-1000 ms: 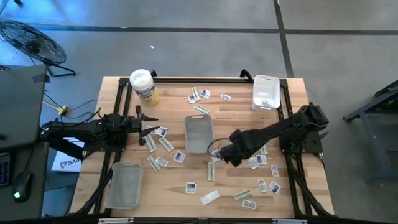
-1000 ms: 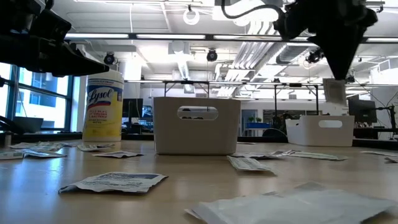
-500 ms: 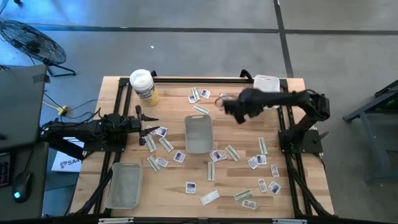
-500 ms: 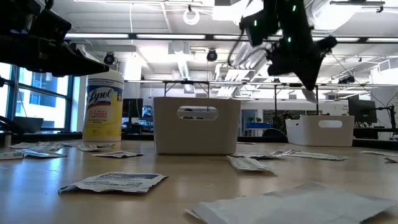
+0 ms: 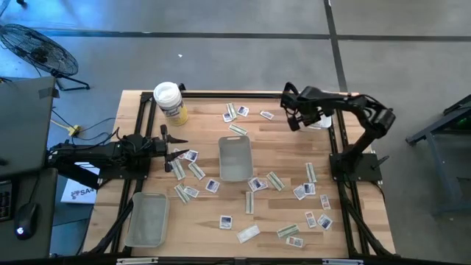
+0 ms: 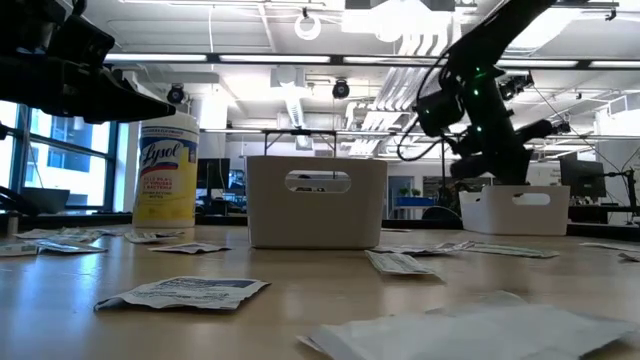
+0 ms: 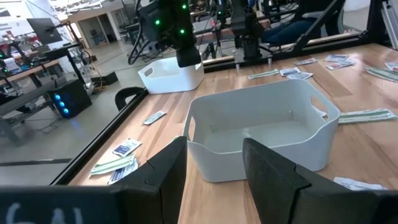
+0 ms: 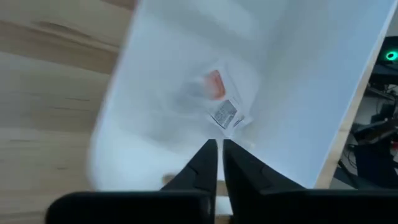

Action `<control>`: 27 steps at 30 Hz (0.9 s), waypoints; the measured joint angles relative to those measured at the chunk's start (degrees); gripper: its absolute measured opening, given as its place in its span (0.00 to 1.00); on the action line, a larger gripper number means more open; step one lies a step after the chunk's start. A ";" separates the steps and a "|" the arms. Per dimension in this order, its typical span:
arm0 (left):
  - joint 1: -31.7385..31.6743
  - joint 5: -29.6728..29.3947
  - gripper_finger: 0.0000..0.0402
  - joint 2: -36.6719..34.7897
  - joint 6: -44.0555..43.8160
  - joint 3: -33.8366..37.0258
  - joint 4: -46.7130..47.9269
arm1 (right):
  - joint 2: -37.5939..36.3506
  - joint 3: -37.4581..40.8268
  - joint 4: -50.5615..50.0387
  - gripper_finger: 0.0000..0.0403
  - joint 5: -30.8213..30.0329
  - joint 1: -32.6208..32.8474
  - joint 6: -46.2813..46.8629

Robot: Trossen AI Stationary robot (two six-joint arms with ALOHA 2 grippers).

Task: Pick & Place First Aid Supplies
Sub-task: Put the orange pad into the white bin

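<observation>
Yellow "Lysol" tub (image 6: pixel 165 170) (white lid) — packets (image 5: pixel 256 184) scattered, print unreadable

Matt wood table (image 5: pixel 346 243) — smooth white plastic tray (image 7: pixel 261 134).

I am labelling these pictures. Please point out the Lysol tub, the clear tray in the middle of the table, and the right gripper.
Lysol tub (image 6: pixel 165 170), low view, on its yellow label.
Middle clear tray (image 5: pixel 235 157), high view, on its bare floor.
Right gripper (image 8: pixel 217 151), right wrist view, between its fingertips.
</observation>
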State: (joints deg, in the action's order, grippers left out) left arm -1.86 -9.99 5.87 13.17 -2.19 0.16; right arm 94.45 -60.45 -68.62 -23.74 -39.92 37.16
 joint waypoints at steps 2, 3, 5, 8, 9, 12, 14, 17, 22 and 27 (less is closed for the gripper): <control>0.00 0.00 0.38 0.00 0.00 0.01 0.00 | 0.00 0.25 -0.13 0.10 -0.14 -1.03 -0.32; -0.01 0.02 0.38 0.00 0.00 0.01 0.00 | 0.00 0.18 -0.51 0.13 -0.20 -1.40 -0.37; 0.01 0.02 0.38 0.02 0.00 0.01 0.00 | 0.00 -0.44 -1.52 0.18 -0.86 -1.84 -1.19; 0.01 0.02 0.38 0.02 0.00 0.01 0.00 | 0.00 -2.69 -4.44 0.24 -1.56 -1.61 -2.77; 0.00 0.02 0.38 0.00 0.00 0.00 0.00 | -0.02 -3.76 -5.88 0.26 -1.24 -1.25 -2.81; -0.01 0.02 0.38 0.01 0.00 0.01 0.00 | -0.04 -7.05 -10.17 0.27 0.04 0.89 -2.21; -0.01 0.02 0.38 0.00 0.00 -0.01 0.00 | -0.05 -9.03 -13.05 0.26 -0.20 3.45 -1.13; 0.01 0.02 0.38 0.02 0.00 0.01 0.00 | -0.07 -11.13 -16.01 0.24 -0.28 8.32 1.24; 0.01 0.02 0.38 0.01 0.00 0.01 0.00 | -0.07 -13.21 -18.22 0.21 1.96 19.03 6.79; 0.00 0.02 0.38 0.00 0.00 -0.01 0.00 | -0.07 -13.79 -19.86 0.21 6.70 32.02 14.87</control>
State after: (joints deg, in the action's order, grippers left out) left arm -1.86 -9.98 5.87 13.17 -2.20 0.16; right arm 94.39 -74.24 -88.48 -17.04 -7.90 52.03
